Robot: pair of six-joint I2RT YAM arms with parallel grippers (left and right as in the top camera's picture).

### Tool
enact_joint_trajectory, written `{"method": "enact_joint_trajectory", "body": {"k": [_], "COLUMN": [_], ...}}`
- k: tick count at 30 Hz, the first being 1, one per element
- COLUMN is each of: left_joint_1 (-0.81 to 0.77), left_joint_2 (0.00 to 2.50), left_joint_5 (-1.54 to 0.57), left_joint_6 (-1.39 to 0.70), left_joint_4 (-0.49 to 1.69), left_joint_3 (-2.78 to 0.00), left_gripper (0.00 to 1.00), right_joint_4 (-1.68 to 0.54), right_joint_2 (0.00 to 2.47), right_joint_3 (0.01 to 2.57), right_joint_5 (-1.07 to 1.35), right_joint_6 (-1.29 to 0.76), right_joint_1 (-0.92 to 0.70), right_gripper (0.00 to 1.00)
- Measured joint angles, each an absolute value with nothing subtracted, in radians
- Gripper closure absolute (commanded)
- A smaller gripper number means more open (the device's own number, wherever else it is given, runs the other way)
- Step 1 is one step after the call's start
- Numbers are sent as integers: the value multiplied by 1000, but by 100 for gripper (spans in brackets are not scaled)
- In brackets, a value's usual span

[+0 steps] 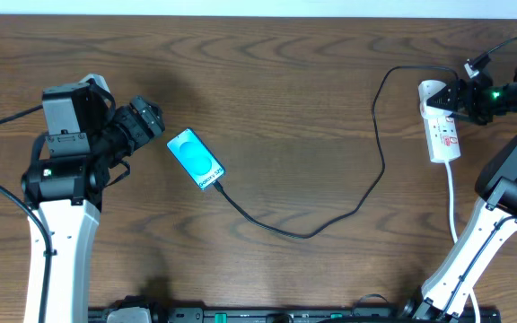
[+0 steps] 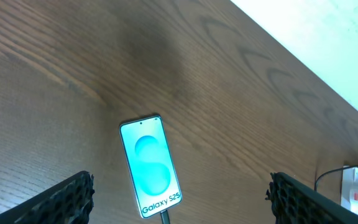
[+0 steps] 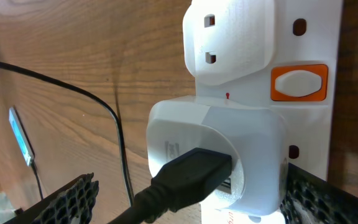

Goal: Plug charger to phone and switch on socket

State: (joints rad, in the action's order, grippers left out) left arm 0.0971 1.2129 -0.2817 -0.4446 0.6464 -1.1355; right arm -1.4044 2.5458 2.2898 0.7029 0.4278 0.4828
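The phone [image 1: 196, 159] lies flat on the wooden table with its turquoise screen lit. In the left wrist view the phone [image 2: 150, 165] shows between my open left gripper's [image 2: 180, 198] fingers, a little ahead of them. The charger cable [image 1: 312, 233] has its tip in the phone's lower end and runs in a loop to the socket [image 1: 443, 135]. My left gripper [image 1: 155, 121] is just left of the phone, empty. My right gripper [image 1: 451, 97] is open over the socket's far end. The charger's black plug [image 3: 191, 177] sits in a white adapter [image 3: 229, 137] on the socket [image 3: 309, 37], beside an orange switch [image 3: 299, 83].
The socket's thick white cord [image 1: 451, 202] runs toward the front past the right arm's base. A white wall edge [image 2: 328, 43] borders the table's far side. The phone [image 3: 18, 137] shows at a slant far off in the right wrist view.
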Motion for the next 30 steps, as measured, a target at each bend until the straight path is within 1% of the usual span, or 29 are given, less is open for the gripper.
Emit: {"method": "enact_joint_trajectory", "body": {"k": [28, 30], "left_joint_1": [97, 97], "left_joint_2": [1231, 1231], "left_joint_5": [-282, -282], "left_joint_6": [-445, -445], "left_joint_4": [646, 646], "left_joint_3": [-1135, -1135], "left_gripper": [9, 10], "right_joint_4": [-1412, -1412], "right_joint_2": [2546, 2546], "right_joint_3": [2291, 2291], "right_joint_5": [715, 715], "right_joint_6": [424, 424], "right_joint_1": [490, 490], "right_gripper": [10, 10]}}
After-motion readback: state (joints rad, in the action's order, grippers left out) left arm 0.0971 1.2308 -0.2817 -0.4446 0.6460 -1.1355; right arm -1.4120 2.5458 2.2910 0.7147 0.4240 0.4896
